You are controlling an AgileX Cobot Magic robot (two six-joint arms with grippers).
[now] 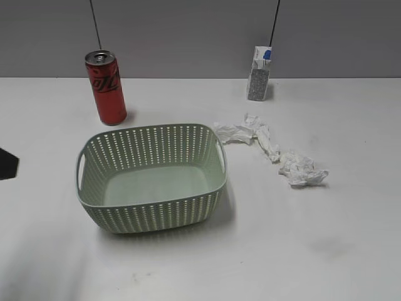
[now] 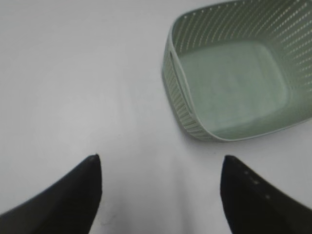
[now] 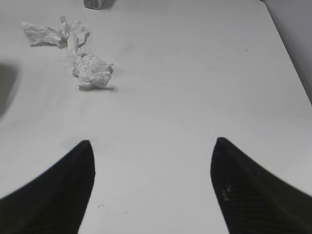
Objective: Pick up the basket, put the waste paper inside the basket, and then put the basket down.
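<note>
The pale sage-green basket [image 1: 152,176] stands empty on the white table, left of centre; it also shows in the left wrist view [image 2: 234,73] at the upper right. Crumpled white waste paper lies right of it: one wad [image 1: 233,132] by the basket's far right corner, a strip [image 1: 268,143], and a wad [image 1: 302,169] further right. The paper also shows in the right wrist view [image 3: 92,70]. My left gripper [image 2: 161,161] is open and empty, short of the basket's left end. My right gripper [image 3: 152,146] is open and empty over bare table, near of the paper.
A red soda can [image 1: 105,88] stands behind the basket at the far left. A small white-grey carton with a blue mark [image 1: 259,74] stands at the back, behind the paper. A dark piece of the left arm [image 1: 7,164] shows at the left edge.
</note>
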